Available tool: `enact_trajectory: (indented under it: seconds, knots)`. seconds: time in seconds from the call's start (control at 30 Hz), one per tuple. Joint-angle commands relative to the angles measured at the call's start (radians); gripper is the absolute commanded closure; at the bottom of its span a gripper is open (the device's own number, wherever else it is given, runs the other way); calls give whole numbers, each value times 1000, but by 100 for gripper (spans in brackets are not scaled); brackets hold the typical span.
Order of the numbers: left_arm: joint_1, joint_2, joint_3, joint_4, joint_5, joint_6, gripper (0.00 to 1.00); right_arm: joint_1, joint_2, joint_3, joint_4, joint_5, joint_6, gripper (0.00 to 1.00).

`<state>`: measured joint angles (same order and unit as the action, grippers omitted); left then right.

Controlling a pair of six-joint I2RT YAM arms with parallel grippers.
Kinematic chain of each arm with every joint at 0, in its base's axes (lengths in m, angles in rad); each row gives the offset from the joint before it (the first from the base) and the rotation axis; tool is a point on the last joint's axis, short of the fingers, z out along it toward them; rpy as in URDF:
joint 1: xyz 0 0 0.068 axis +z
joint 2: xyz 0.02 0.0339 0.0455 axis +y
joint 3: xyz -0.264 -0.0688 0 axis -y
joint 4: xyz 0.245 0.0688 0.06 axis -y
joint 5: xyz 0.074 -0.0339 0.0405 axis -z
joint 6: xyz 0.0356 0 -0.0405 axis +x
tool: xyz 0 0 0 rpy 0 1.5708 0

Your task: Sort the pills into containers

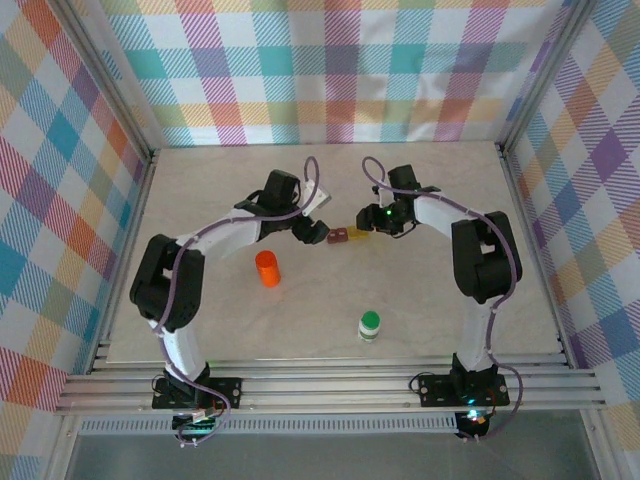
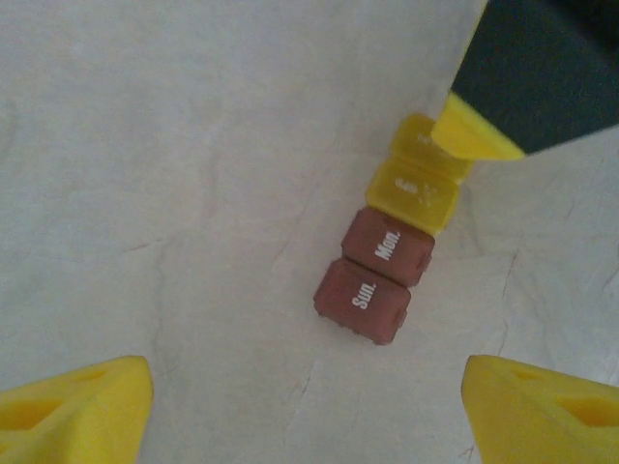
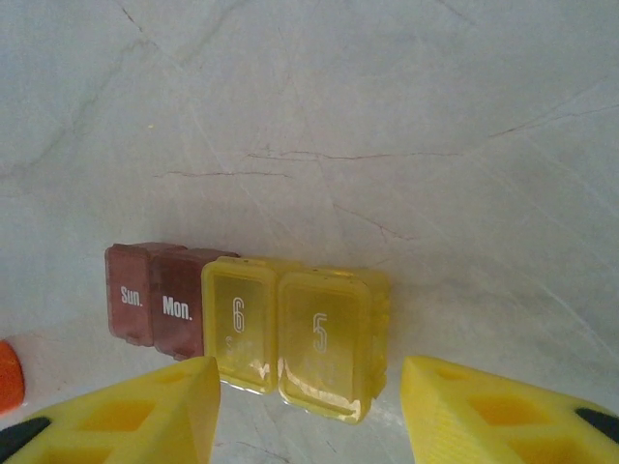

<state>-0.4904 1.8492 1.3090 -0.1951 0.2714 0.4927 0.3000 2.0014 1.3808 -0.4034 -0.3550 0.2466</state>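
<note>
Plaid walls ring a pale, veined table [image 1: 200, 330], and the action sits around the middle of that surface, a touch toward the far edge. There the pill organizer [image 1: 345, 235] lies flat between the two arms. From the right wrist it reads clearly: two brown cells marked Sun. and Mon. [image 3: 155, 295], then two translucent yellow cells [image 3: 295, 338] numbered 6 and 5, all joined in one strip. The right gripper [image 1: 375, 222] hangs just beside the yellow end with its fingers [image 3: 145, 416] about half open and closing, nothing between them. The left gripper [image 2: 309, 411] hovers off the brown end, also parted and empty. An orange container [image 1: 267, 268] stands left of centre, and a green-capped bottle [image 1: 370, 325] waits nearer the near edge. No loose pills can be made out. The organizer looks like thin, hard plastic, so I'd expect it to be light and slick and quick to skate on this smooth top if nudged from one side only. The lids probably ride on small hinges and snap tabs, which calls for gentle force. The safest hold, by my reckoning, is across the strip's narrow width, pinning one end while the other pincer works a lid lip. Whether the yellow lids are latched, I cannot tell.
</note>
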Motion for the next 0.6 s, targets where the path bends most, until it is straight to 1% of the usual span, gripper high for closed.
enact_trajectory:
  seconds: [0.0,0.03,0.2,0.3,0.47,0.57]
  knots:
    - [-7,25,84,-74,51,90,17,-7,35,25,3,-55,-32,46]
    - [-7,33,92,-107,49,95,17,-7,42,30,-4,-53,-37,46]
    - [-7,83,143,-151,45,143,20,-8,73,42,-10,-52,-49,47]
    - [-7,108,171,-176,54,166,21,-7,91,53,-18,-62,-60,51]
    - [-8,171,277,-283,74,216,24,-7,112,67,-27,-94,-87,56]
    - [-8,219,338,-352,66,257,27,-7,117,81,-38,-111,-106,58]
